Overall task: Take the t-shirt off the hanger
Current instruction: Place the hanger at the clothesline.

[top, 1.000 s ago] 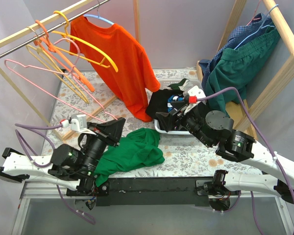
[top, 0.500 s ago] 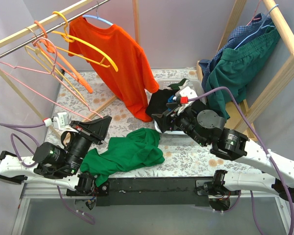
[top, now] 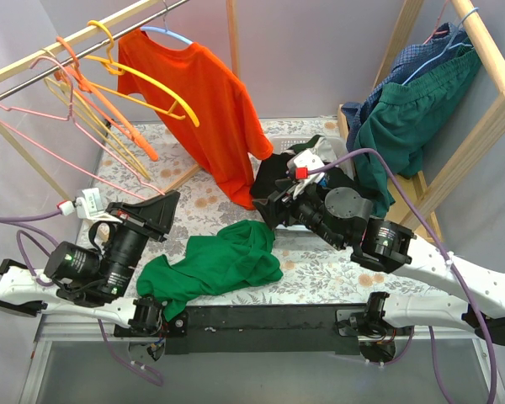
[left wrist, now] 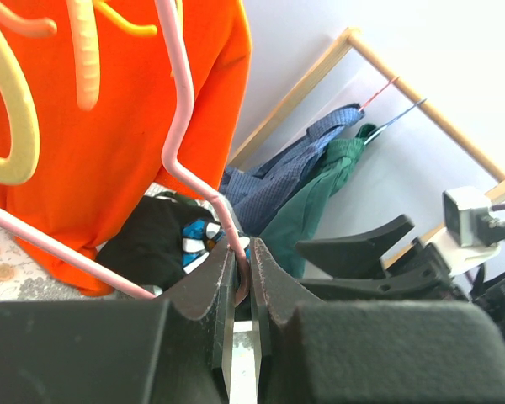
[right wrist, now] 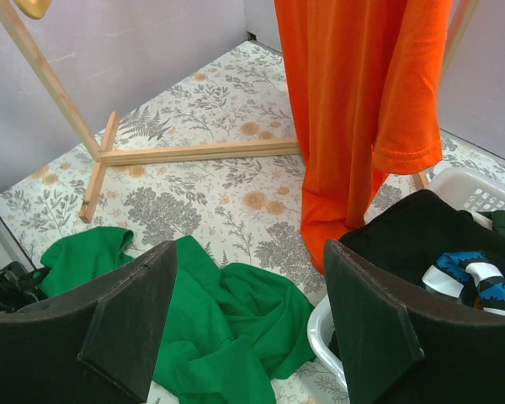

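T-shirt (top: 223, 261) on table (top: 324, 269), clothes (right wrist: 404, 240) in basket (right wrist: 480, 189)

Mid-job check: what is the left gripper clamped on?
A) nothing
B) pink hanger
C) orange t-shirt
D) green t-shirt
B: the left gripper is shut on the pink hanger wire, while the green t-shirt lies loose on the table.
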Robot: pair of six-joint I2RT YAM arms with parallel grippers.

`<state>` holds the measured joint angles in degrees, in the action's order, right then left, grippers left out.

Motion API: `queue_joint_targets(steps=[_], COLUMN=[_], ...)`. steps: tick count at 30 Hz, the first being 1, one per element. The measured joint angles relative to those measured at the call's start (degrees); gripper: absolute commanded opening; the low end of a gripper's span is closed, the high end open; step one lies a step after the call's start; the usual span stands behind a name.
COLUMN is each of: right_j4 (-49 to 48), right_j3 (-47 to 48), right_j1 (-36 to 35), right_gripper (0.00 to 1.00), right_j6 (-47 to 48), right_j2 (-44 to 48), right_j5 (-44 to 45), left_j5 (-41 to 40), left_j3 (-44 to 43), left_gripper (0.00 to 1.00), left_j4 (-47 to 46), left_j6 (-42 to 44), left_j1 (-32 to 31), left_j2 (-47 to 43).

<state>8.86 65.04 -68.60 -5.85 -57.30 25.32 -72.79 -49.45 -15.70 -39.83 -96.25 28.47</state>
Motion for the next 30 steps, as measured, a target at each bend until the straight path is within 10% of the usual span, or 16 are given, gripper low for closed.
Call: queue_joint_targets(steps=[16,30], right_j4=[-0.37,0.55], right_j3=[1.46,1.51], right_j1=[0.0,0.0], right_gripper=[0.77,0.77], right_j6=[0.04,0.04], right_j2=[-2.43,1.86], right_j5=[-1.97,-1.16], left_j5=[3.37,37.44], left_j3=[-3.72,-9.44], left_gripper=[0.0,0.0], left_j4=[0.83,21.29], left_j6=[-3.39,-22.6], left_j1=[1.09,33.75], left_j2=[9.18,26.58])
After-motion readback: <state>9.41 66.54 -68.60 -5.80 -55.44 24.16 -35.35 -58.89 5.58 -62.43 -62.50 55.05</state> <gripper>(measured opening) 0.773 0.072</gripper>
